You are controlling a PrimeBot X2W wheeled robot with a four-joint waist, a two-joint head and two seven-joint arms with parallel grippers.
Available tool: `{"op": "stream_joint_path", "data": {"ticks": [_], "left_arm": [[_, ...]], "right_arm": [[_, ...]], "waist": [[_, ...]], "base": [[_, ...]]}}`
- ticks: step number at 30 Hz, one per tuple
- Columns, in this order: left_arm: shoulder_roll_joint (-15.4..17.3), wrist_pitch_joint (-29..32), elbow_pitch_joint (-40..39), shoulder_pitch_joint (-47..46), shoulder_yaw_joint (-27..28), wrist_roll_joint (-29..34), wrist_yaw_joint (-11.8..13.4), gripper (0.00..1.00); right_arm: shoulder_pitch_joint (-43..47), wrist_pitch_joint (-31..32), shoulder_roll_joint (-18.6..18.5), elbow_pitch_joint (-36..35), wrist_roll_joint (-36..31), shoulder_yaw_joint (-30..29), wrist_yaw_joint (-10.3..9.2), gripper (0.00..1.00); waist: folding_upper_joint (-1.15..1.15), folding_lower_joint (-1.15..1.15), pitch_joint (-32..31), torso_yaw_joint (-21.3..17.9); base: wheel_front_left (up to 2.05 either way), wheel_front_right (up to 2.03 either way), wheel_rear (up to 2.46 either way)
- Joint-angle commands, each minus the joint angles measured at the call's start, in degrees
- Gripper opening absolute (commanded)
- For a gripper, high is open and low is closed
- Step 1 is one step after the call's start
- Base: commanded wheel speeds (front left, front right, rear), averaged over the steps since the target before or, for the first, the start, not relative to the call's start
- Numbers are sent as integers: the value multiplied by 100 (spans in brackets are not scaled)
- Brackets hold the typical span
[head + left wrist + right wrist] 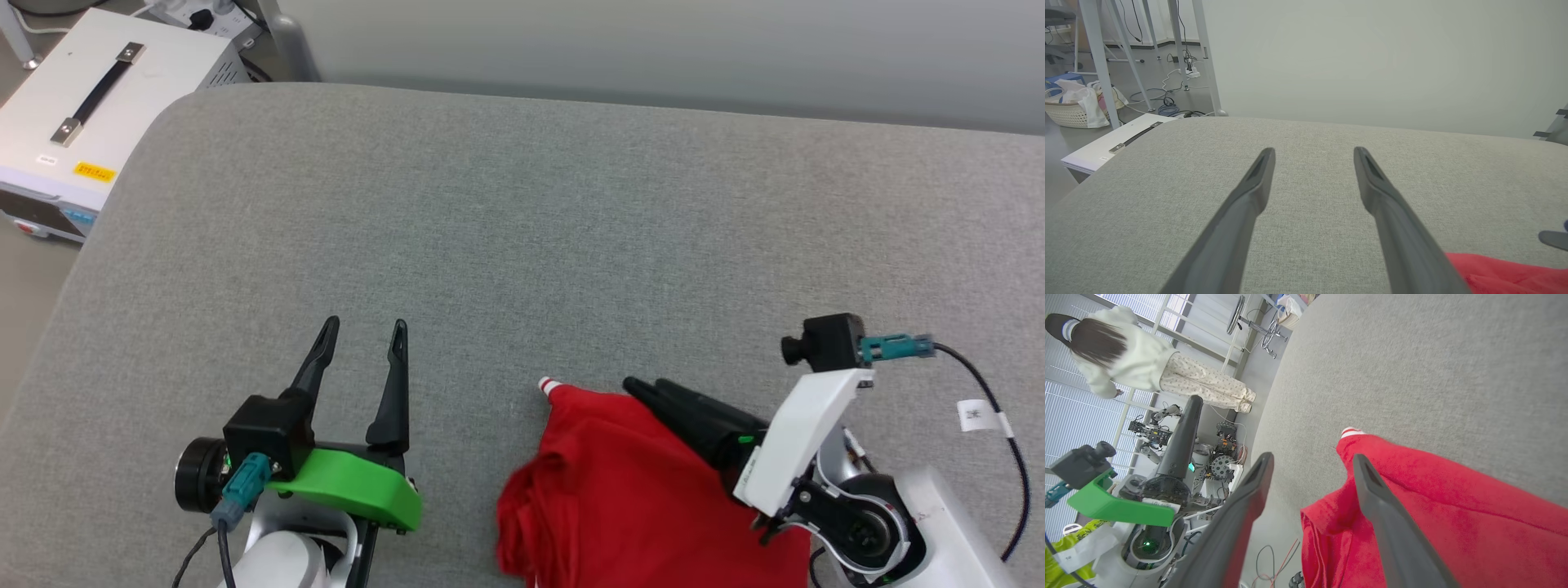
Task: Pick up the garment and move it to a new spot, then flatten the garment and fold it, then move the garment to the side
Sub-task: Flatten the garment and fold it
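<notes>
The right gripper, fingers spread and empty, hung over the garment, a compact layered heap right of the spread left gripper; it looked set down, though whether folded was unclear.

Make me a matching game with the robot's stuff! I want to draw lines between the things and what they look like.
Things:
1. garment
2. left pincer
3. right pincer
4. white box

Clues:
A. open, over the bare grey surface
B. has a black handle on top
C. bright red and bunched up
D. open, one finger over the red cloth

Pairs: 1-C, 2-A, 3-D, 4-B
</notes>
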Motion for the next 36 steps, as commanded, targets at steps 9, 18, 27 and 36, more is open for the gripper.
{"op": "stream_joint_path", "data": {"ticks": [9,18,27,36], "left_arm": [[64,-51,106,42,44,-57,25,100],[215,-160,193,277,324,-95,76,100],[249,-207,249,609,455,-97,89,100],[134,-227,387,762,544,-98,28,100]], "right_arm": [[287,-1914,-531,-30,-1968,-922,1,100],[968,-3043,-377,-469,-3402,-2094,1,100],[1786,-3195,-196,-1407,-4168,-2147,1,100],[2118,-2974,-22,-1892,-4412,-2125,1,100]], "waist": [[0,0,-250,-390],[0,0,-535,-672],[0,0,-719,-874],[0,0,-777,-979]], "base": [[0,0,0],[0,0,0],[0,0,0],[0,0,0]]}}
